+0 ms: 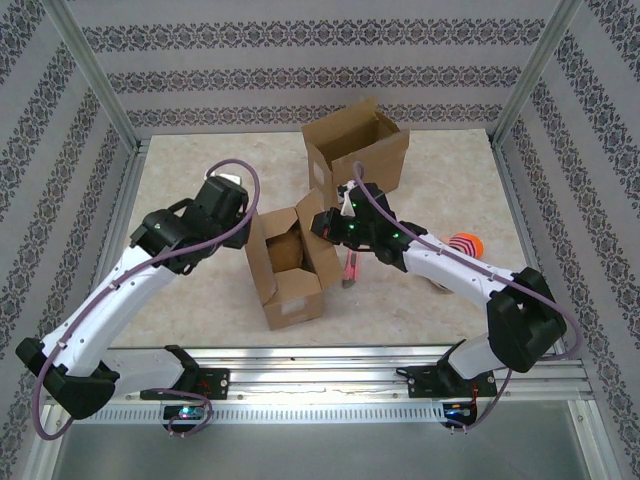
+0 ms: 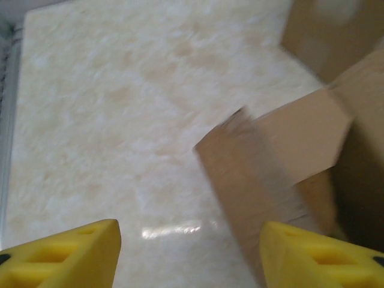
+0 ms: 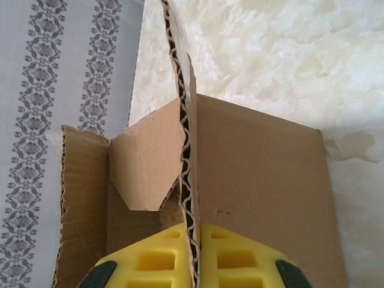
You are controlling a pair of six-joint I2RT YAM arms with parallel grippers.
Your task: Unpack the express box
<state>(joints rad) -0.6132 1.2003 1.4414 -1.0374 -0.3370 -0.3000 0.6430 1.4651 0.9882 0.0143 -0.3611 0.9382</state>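
Bare worktop (image 1: 190, 180) left of the box (image 1: 292, 290) gives free passage; its raised flaps (image 1: 258, 252), the right gripper (image 1: 323, 222) clamped on one, and a second box (image 1: 360, 150) behind hem the opening.

Brown cardboard box (image 1: 295, 305), cream mottled tabletop (image 1: 450, 180), yellow jaws, grey-white floral-striped walls (image 1: 300, 40), orange round object (image 1: 465, 243).

Lab test cell: aluminium frame (image 1: 102, 85), patterned wallpaper panels (image 1: 300, 60), marble-look tabletop (image 1: 450, 180).

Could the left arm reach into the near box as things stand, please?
Probably yes: the near box is open on top, the right gripper holds one flap, and the open left gripper hovers beside it.
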